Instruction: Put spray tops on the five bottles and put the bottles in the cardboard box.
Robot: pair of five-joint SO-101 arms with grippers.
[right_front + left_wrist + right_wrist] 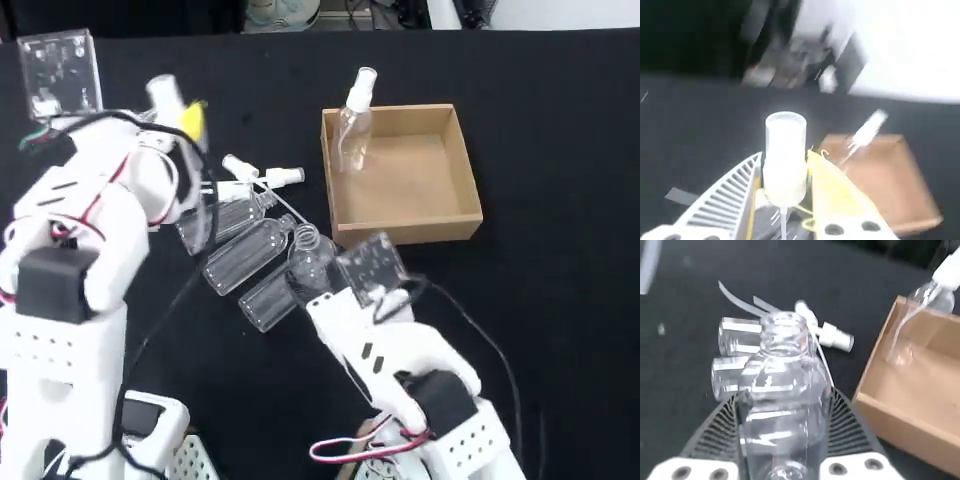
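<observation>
My left gripper [785, 185] is shut on a white spray top [785, 155], held up at the table's far left; from above the same spray top [165, 95] shows beside the yellow finger [192, 120]. My right gripper [785, 430] is shut on a clear open-necked bottle [782, 385], upright, near the cardboard box's front left corner [312, 262]. Three clear bottles [245, 255] lie on the black table between the arms. Two loose spray tops [262, 175] lie behind them. One capped bottle [352, 125] leans in the cardboard box [440, 215] at its far left corner.
The black table [560, 120] stretches open to the right of the box. A clear square plate [60, 70] is mounted on the left arm. Cables [470, 330] trail from the right arm's base.
</observation>
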